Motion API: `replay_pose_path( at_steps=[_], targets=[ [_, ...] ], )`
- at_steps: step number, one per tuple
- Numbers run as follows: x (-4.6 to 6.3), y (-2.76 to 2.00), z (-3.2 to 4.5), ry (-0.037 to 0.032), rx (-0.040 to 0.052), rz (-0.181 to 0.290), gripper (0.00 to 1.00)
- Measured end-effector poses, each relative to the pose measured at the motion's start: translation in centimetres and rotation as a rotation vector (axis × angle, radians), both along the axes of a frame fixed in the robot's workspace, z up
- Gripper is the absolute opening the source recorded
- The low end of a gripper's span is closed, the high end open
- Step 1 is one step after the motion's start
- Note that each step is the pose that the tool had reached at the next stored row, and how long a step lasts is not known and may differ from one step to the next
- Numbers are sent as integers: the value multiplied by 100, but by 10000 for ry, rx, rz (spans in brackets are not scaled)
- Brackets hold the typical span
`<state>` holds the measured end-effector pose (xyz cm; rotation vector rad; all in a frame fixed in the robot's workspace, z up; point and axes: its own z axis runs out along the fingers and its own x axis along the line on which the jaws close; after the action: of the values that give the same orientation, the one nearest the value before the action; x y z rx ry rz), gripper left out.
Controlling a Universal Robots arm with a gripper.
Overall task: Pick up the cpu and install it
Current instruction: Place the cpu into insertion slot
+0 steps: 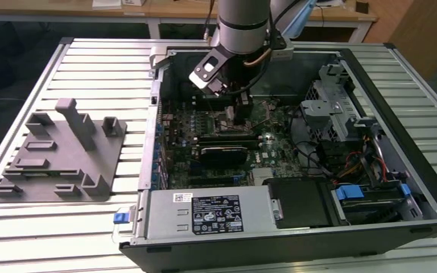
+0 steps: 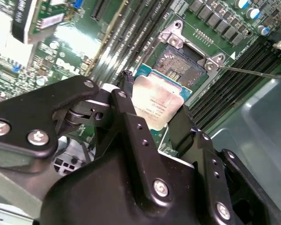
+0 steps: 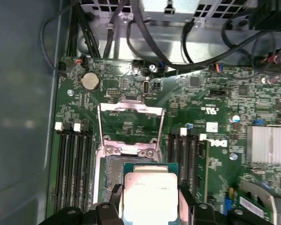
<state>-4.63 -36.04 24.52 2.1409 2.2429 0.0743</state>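
The cpu (image 2: 160, 99), a flat square chip with a silver top, sits between the two black fingers (image 2: 126, 89) of my gripper (image 2: 154, 107), which is shut on it. In the first wrist view the cpu (image 3: 150, 186) overlaps one edge of the open socket (image 3: 113, 165), whose metal load frame (image 3: 131, 108) is flipped up. The socket's bare contact field (image 2: 175, 60) lies just beyond the chip in the second wrist view. Whether the chip touches the socket I cannot tell. In the exterior view my gripper (image 1: 238, 111) reaches down into the open computer case onto the green motherboard (image 1: 279, 145).
A grey plastic fixture (image 1: 59, 153) with upright posts lies on the slatted table at the exterior view's left. Inside the case are a power supply (image 1: 203, 213), a drive cage (image 1: 332, 108), loose cables (image 1: 351, 165) and memory slots (image 3: 72, 159) flanking the socket.
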Motion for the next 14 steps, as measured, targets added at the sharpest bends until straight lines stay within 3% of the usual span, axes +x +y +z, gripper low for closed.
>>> replay_pose_path(
  at_steps=[8, 14],
  targets=[
    [0, 85, -122, 1, 1, -21, 54],
    [0, 108, -173, 3, -1, -223, 54]
  ],
)
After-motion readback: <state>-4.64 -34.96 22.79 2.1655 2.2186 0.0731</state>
